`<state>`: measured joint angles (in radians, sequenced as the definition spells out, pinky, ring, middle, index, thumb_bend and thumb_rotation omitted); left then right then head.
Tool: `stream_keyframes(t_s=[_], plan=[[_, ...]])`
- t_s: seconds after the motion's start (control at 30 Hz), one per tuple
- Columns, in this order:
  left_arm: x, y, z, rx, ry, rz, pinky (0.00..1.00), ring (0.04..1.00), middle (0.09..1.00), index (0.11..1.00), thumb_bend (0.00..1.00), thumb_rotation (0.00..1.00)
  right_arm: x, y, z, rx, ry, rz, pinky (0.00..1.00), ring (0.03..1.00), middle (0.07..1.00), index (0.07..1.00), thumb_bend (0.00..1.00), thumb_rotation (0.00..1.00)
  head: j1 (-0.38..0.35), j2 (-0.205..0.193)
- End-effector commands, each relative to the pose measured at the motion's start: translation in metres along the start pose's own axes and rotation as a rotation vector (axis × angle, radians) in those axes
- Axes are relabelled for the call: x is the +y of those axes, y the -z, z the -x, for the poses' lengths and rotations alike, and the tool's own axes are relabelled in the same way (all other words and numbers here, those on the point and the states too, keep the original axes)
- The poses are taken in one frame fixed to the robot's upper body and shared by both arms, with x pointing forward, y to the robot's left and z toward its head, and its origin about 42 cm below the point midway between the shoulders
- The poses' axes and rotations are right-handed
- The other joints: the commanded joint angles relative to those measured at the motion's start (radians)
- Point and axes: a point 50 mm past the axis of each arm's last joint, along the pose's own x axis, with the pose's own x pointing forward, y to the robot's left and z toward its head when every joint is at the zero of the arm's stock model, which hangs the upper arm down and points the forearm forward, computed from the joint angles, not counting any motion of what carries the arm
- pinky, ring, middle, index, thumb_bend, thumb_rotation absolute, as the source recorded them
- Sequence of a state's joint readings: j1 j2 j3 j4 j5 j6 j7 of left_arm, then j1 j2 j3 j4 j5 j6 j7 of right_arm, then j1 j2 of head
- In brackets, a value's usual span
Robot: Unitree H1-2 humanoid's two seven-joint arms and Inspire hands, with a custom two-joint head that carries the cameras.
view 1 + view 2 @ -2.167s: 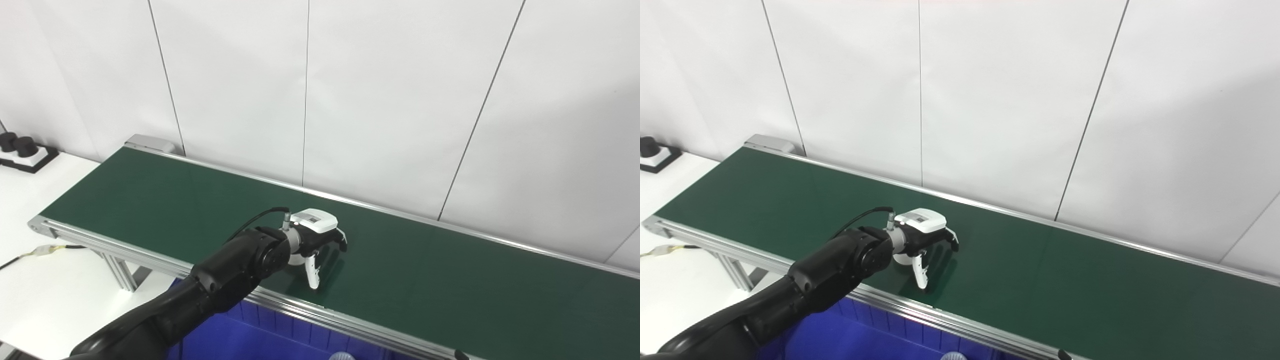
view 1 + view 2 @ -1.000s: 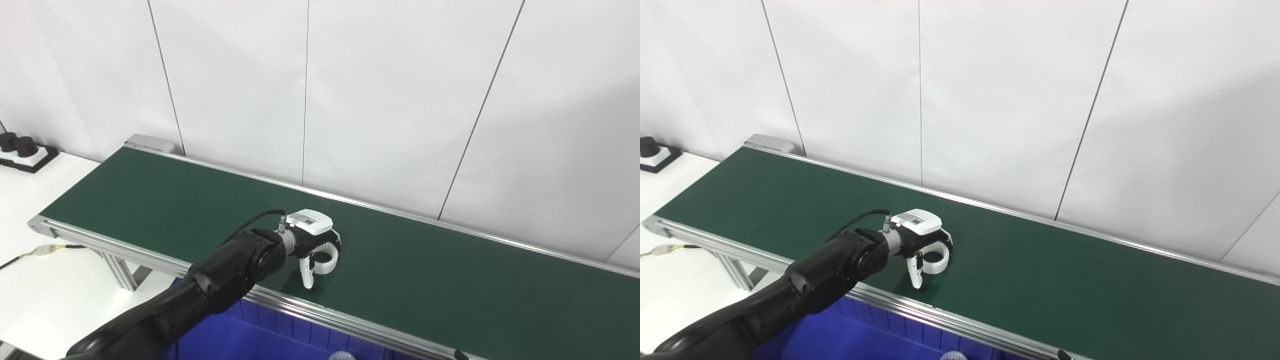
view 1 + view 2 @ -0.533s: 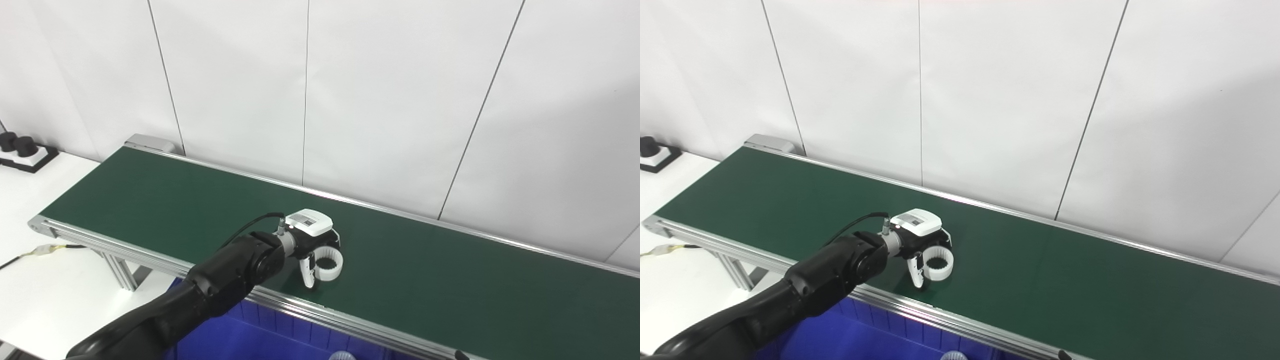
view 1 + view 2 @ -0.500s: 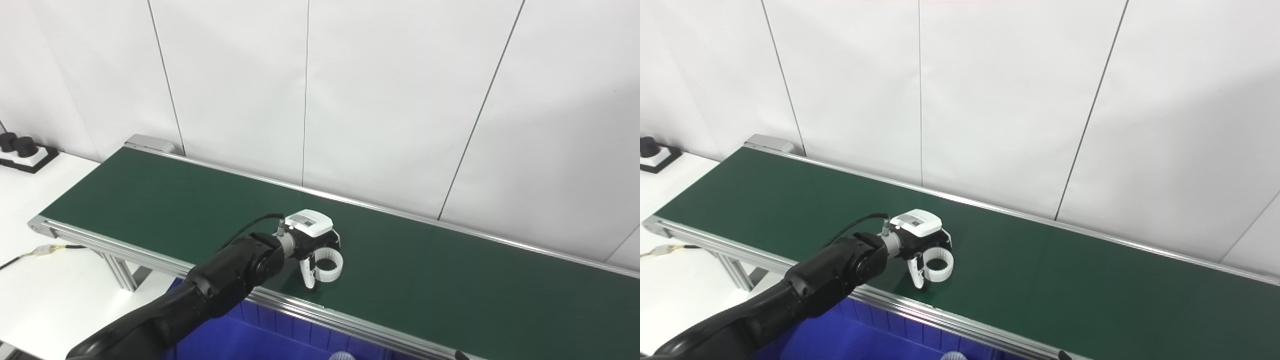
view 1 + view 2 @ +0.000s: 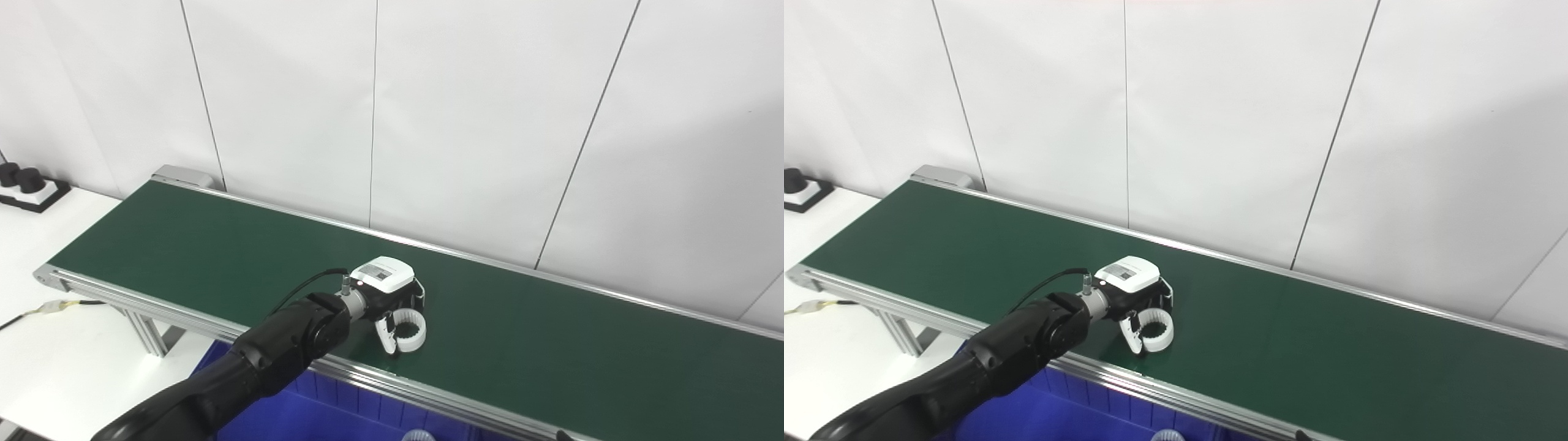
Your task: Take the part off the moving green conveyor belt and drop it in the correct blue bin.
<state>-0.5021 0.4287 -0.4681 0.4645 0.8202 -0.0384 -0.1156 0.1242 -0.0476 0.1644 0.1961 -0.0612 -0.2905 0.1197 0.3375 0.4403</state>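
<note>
Pinching the white ring [image 5: 409, 330] between thumb and fingers, the left hand [image 5: 389, 301] sits low over the belt [image 5: 551, 349], close to its near rail [image 5: 429, 401]. Bare belt stretches away on both sides of it. The blue bin [image 5: 318, 419] lies below the rail, under the forearm.

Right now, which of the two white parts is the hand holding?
The toothed white ring on the green belt: the left hand is closed around it. The other white part only peeks in at the bottom edge, below the belt, untouched.
</note>
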Motion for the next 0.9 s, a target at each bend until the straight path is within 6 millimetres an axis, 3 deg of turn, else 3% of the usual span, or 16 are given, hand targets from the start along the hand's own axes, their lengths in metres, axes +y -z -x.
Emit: stream_keyframes(t_s=[0.0,0.23,0.33,0.53,0.73,0.8,0.87], plan=[[0.016,0.004,-0.003,-0.001,-0.041,-0.022,0.64,0.541,0.511,0.475,0.52,0.00,-0.001,-0.013,-0.003,-0.085,0.009,0.007,0.77,0.829,0.864,0.915,0.30,0.76,0.000,0.001],[0.017,0.002,-0.001,-0.010,-0.050,0.016,0.65,0.541,0.516,0.468,0.52,0.00,-0.001,-0.012,-0.004,-0.091,0.008,-0.003,0.77,0.829,0.863,0.916,0.29,0.73,0.000,0.003],[0.021,-0.001,0.003,-0.019,-0.066,0.055,0.57,0.495,0.507,0.473,0.51,0.00,-0.001,-0.013,-0.003,-0.090,0.005,0.002,0.77,0.834,0.867,0.916,0.29,0.74,-0.004,0.004],[0.029,-0.007,0.018,-0.052,-0.120,0.138,0.54,0.478,0.504,0.476,0.50,0.00,-0.001,-0.014,-0.003,-0.088,0.007,0.008,0.77,0.826,0.866,0.914,0.29,0.76,-0.008,0.006],[0.040,-0.017,0.043,-0.062,-0.169,0.186,0.45,0.443,0.482,0.498,0.50,0.00,-0.001,-0.013,-0.003,-0.091,0.006,0.009,0.75,0.821,0.864,0.917,0.28,0.75,-0.013,0.008],[0.046,-0.024,0.062,-0.070,-0.206,0.200,0.41,0.438,0.484,0.499,0.50,0.00,-0.002,-0.014,-0.002,-0.088,0.004,0.007,0.76,0.826,0.866,0.919,0.29,0.75,-0.016,0.013],[0.051,-0.030,0.082,-0.079,-0.244,0.215,0.44,0.457,0.498,0.485,0.50,0.00,-0.002,-0.014,-0.002,-0.082,0.003,-0.004,0.77,0.830,0.867,0.919,0.29,0.76,-0.016,0.017]])
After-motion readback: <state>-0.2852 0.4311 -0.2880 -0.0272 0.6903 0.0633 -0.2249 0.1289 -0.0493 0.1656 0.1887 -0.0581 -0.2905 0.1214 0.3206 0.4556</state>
